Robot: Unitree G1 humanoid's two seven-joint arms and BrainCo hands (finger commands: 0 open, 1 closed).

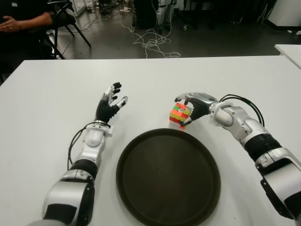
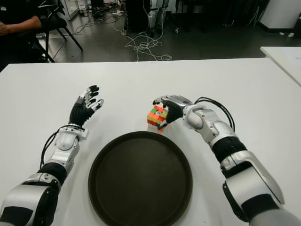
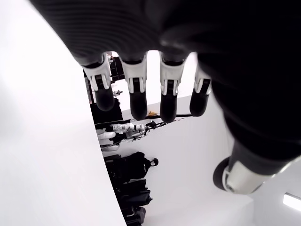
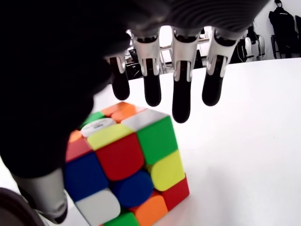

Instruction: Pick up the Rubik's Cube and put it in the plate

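The Rubik's Cube (image 1: 178, 114) sits on the white table (image 1: 56, 94) just past the far rim of the dark round plate (image 1: 169, 181). My right hand (image 1: 188, 109) reaches over the cube from the right. In the right wrist view its fingers (image 4: 181, 101) stretch straight beyond the cube (image 4: 127, 160) with a gap showing, and the thumb stands beside one face. The hand is open around the cube, not clamped on it. My left hand (image 1: 112, 101) is raised with spread fingers, left of the plate, holding nothing.
A seated person (image 1: 21, 21) and a chair are past the table's far left corner. Cables (image 1: 153, 43) lie on the floor behind the table. A second white table (image 1: 290, 51) shows at the far right.
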